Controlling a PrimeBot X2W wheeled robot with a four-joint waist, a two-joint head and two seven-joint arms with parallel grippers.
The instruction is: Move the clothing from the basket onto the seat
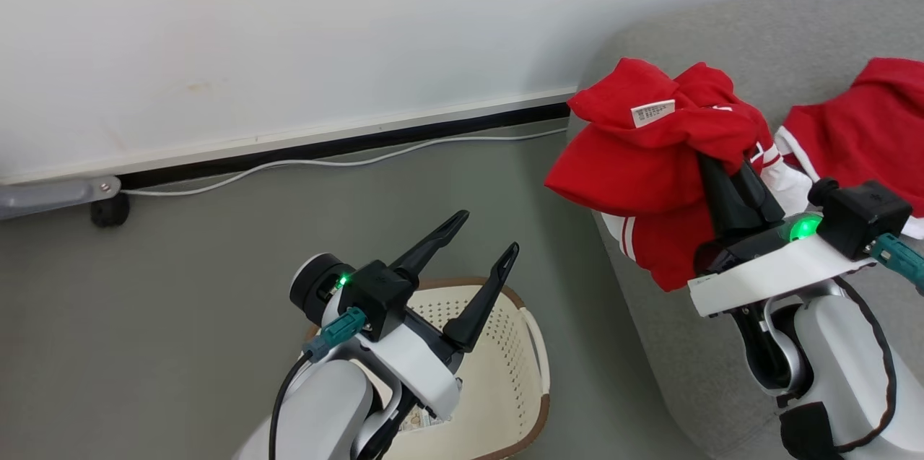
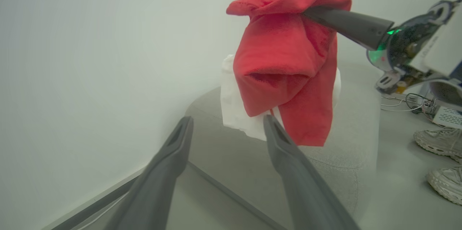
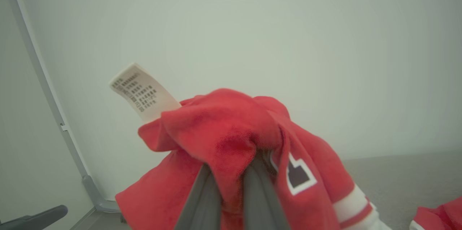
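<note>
**Right gripper [image 1: 715,171] carried a soft, bright red garment with white trim [image 1: 642,164] to the end of the large grey woven sofa [image 1: 779,48].**

Head view: its jaws were pressed together on bunched cloth that hung down over the sofa's rounded left end. A second red garment [image 1: 859,128] lay on the seat to the right. The left gripper [image 1: 488,231] stood spread and empty above the cream perforated plastic basket [image 1: 505,352], whose inside its arm largely hid. Left wrist view: the garment hung well beyond the spread fingers. Right wrist view: the fingertips were buried in fabric beside a white care label [image 3: 139,91]. The seat lay lower right, probably the way to shift before release.
</note>
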